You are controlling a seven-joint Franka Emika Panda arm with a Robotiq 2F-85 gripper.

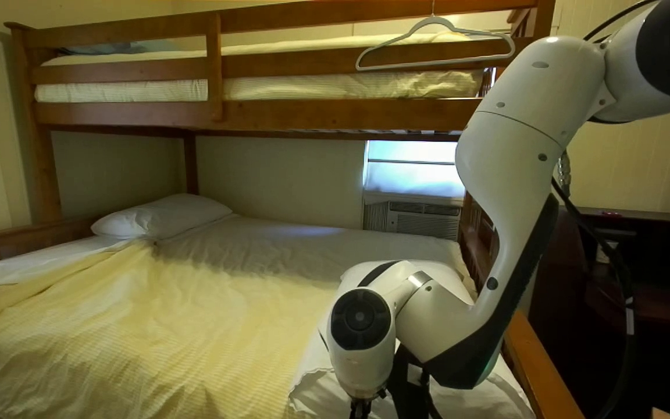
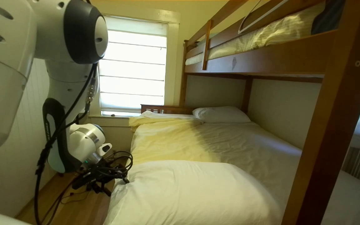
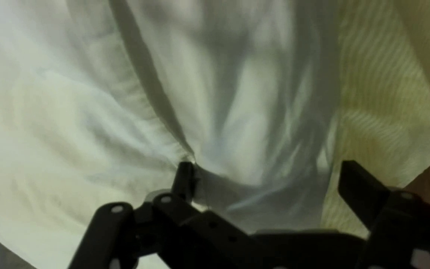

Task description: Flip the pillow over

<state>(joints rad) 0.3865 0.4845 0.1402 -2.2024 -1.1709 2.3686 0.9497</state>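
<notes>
Two black fingers (image 3: 183,179) stand wide apart: your pincer (image 3: 267,166) is spread, with nothing gripped. The plump white pillow (image 2: 198,190) lies between the yellow sheet (image 1: 195,314) and the wooden bunk rail (image 1: 544,369). One fingertip seems to touch the pillowcase hem (image 3: 136,89), though blur hides the contact. Settle lower, pinch the hem with a thick fold, then lift and roll slowly so the case can't slip free.

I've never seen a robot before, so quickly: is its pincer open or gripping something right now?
Pincer: open, jaws wide apart in the wrist view, not clamped on the white pillow.
</notes>
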